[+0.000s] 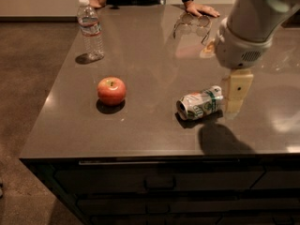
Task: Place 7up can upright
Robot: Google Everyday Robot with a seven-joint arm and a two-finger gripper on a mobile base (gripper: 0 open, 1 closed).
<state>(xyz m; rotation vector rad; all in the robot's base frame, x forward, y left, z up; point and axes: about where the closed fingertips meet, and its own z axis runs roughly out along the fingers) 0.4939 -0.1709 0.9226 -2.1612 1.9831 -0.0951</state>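
The 7up can (199, 103) lies on its side on the dark grey countertop (150, 55), right of the middle, with its silver top facing front-left. My gripper (238, 89) hangs from the white arm (251, 25) at the right, just right of the can's far end and very near it, low over the counter. I cannot tell whether it touches the can.
A red apple (111, 90) sits left of the can. A clear water bottle (90, 29) stands at the back left. Eyeglasses (192, 23) lie at the back, by a person's hand (199, 7). The counter's front edge is close to the can.
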